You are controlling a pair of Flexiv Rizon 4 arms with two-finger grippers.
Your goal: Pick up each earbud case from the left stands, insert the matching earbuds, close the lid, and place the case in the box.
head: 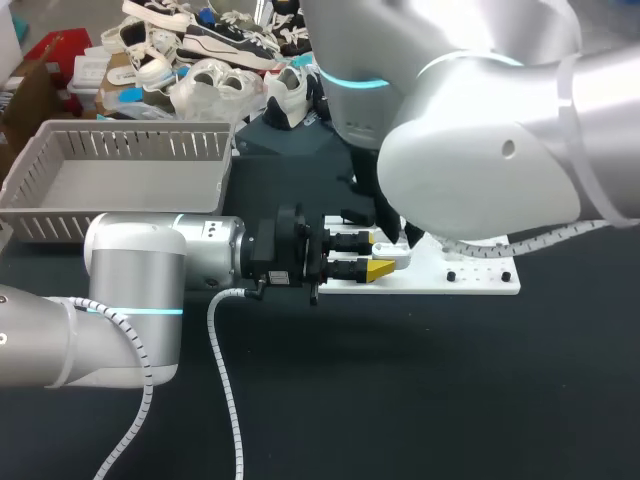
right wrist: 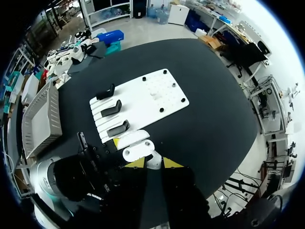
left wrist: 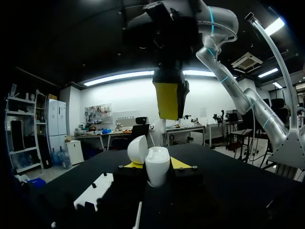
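The black counter (head: pixel 500 400) fills the scene. The right arm (head: pixel 480 170) comes in from the far right and bends down over the middle of the counter. The left arm (head: pixel 130 300) lies low along the near left, reaching towards the middle.

A grey box (head: pixel 130 140) with slatted walls sits at the counter's far left corner. A white board (right wrist: pixel 152 95) lies flat near the middle of the counter, a little to the right, with small black pegs at its corners. Three black stands (right wrist: pixel 112 109) sit in a row along the board's left side.

The left pincer (left wrist: pixel 156 164) is at the board's left end, level with the counter. It is clamped on the white case (right wrist: pixel 138 150), one yellow-tipped finger on each side. The case stands upright in that grip with its lid swung open to one side. It is just beside the nearest stand, at the board's near left corner.

The right pincer (right wrist: pixel 153 163) points straight down and hangs just above the open case. Something white shows at its yellow tips, but the views do not show what it is. Nor can it be told whether this pincer is apart, together or clamped on anything.
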